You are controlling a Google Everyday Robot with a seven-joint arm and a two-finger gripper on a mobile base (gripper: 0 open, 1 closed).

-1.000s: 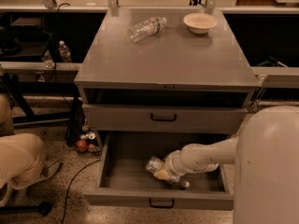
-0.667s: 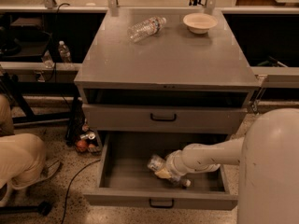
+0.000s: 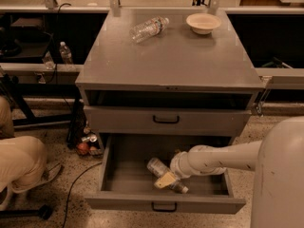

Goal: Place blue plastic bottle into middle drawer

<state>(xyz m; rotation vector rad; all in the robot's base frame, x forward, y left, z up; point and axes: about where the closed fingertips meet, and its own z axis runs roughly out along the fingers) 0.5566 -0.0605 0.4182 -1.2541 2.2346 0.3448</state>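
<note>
Blue plastic bottle point(image 3: 156, 166) lies tilted, low in the middle drawer point(image 3: 118, 202), which is pulled wide open to receive it. The arm point(image 3: 223, 156) reaches in from the right, its gripper point(image 3: 167, 179) open over the body, having just released it.

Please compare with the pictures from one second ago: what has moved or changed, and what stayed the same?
The claw has opened. The claw stays low in the open drawer, against the blue plastic bottle lying on its floor; it has let go of the bottle. The robot's white body shifted slightly right. The clear bottle and bowl on the cabinet top did not move.
</note>
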